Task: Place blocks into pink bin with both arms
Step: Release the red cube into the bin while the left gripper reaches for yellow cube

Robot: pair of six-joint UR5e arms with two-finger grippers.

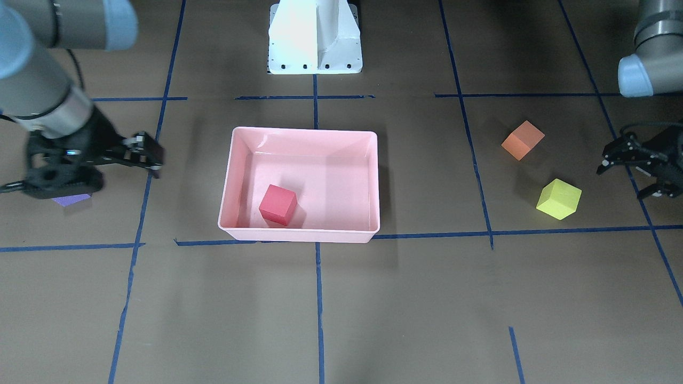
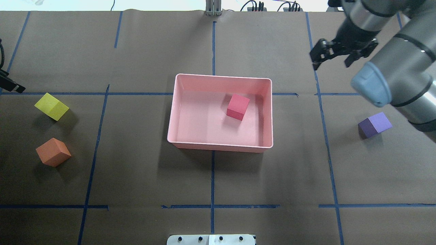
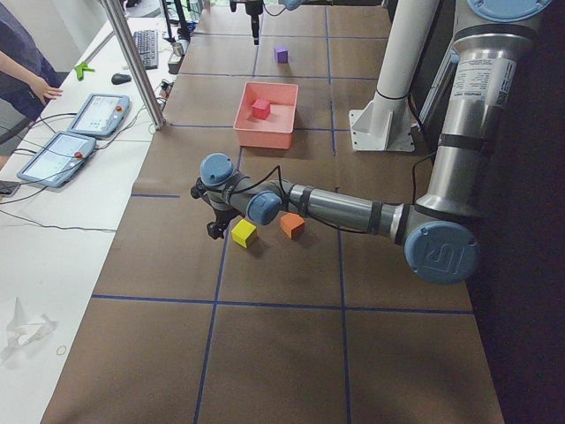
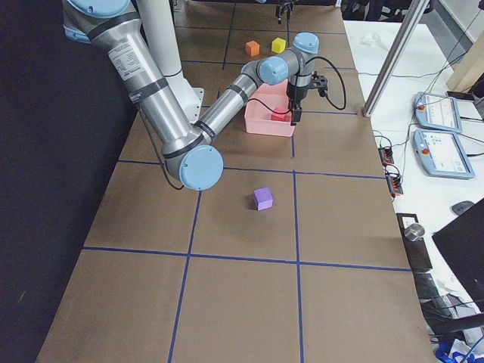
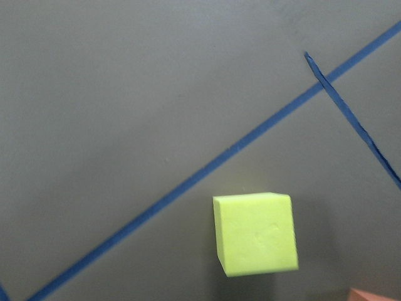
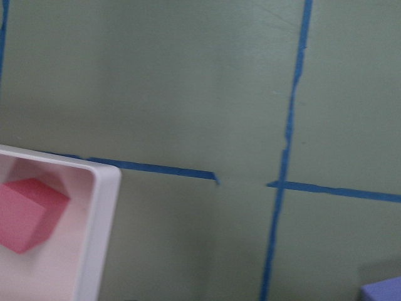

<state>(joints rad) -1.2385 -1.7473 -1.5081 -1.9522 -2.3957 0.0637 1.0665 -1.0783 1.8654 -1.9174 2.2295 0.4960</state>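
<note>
The pink bin [image 2: 221,147] sits mid-table and holds the red block [image 2: 237,107], also seen in the front view [image 1: 277,205]. The purple block [image 2: 374,125] lies on the table on the right, nearer the robot than my right gripper [image 2: 332,61], which is open, empty and raised. The yellow-green block [image 2: 51,106] and the orange block [image 2: 53,151] lie on the left. My left gripper [image 1: 627,178] is open and empty, just outboard of the yellow-green block [image 1: 558,199], which fills the lower part of the left wrist view [image 5: 254,233].
Blue tape lines [image 2: 212,177] grid the brown table cover. The white pedestal base [image 1: 315,37] stands at the robot's edge. Tablets [image 3: 84,132] and cables lie on a side table beyond the far edge, where an operator [image 3: 18,62] stands.
</note>
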